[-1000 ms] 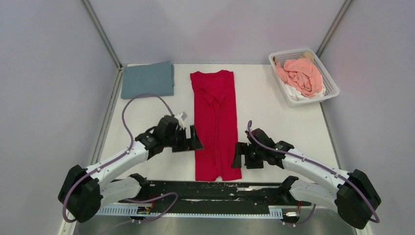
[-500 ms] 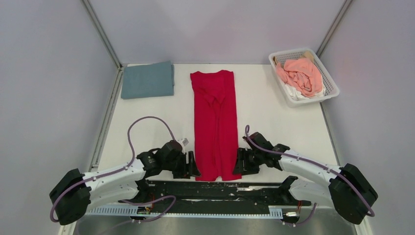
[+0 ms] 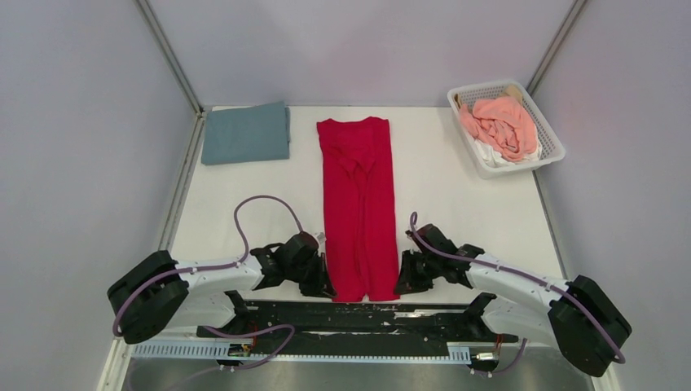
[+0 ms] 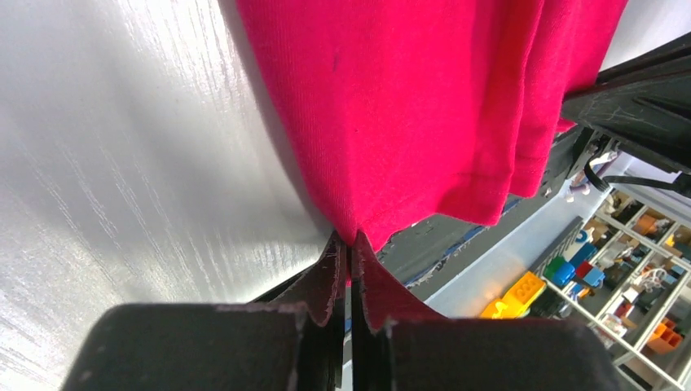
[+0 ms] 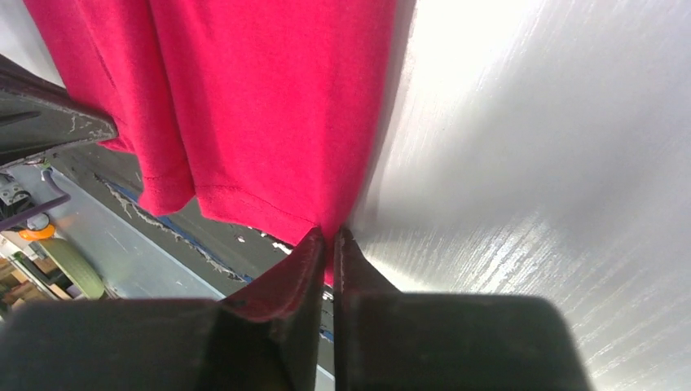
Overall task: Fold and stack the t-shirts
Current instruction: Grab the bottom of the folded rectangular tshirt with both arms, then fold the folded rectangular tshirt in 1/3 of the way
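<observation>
now, red shirt (image 3: 357, 204) lying in a long strip down mid table (image 3: 244, 204), left gripper (image 3: 324, 287) clamped on its near left hem corner, right gripper (image 3: 402, 283) clamped on the near right corner, grey shirt (image 3: 245, 133) folded far left, pink shirt (image 3: 499, 126) in basket (image 3: 549, 132)

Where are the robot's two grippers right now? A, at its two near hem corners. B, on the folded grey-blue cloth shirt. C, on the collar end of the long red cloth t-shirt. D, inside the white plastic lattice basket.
A: the wrist views show the left gripper and the right gripper each pinching a near hem corner of the long red cloth t-shirt.
</observation>
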`<state>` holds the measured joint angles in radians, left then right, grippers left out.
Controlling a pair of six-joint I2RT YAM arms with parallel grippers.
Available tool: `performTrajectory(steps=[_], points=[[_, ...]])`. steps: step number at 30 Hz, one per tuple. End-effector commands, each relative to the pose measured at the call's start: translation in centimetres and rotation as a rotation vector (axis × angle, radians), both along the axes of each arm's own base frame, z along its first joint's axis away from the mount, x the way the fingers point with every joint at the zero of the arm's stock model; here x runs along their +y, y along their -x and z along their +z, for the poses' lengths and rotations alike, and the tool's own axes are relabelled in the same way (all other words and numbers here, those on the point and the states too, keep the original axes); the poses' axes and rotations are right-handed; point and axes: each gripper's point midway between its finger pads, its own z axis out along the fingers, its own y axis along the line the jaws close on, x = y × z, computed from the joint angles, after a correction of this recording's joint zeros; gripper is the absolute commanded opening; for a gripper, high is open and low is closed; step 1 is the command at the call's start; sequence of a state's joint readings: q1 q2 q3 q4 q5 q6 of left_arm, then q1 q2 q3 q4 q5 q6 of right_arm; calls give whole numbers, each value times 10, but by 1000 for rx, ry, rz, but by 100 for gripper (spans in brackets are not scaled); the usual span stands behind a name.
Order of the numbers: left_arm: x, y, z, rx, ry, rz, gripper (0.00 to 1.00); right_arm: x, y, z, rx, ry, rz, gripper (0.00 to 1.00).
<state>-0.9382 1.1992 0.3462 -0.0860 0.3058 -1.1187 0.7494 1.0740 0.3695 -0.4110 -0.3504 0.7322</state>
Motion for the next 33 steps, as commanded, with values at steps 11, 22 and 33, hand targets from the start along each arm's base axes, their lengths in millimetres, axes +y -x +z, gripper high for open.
performTrajectory(steps=[11,22,33], points=[[28,21,11,-6,-16,26,0,-5,30,16,64,-92,22,0],[14,26,34,-30,100,-16,0,3,30,39,22,-173,50,0],[6,-71,82,-277,45,107,0,31,-66,93,-289,-98,9,0]])
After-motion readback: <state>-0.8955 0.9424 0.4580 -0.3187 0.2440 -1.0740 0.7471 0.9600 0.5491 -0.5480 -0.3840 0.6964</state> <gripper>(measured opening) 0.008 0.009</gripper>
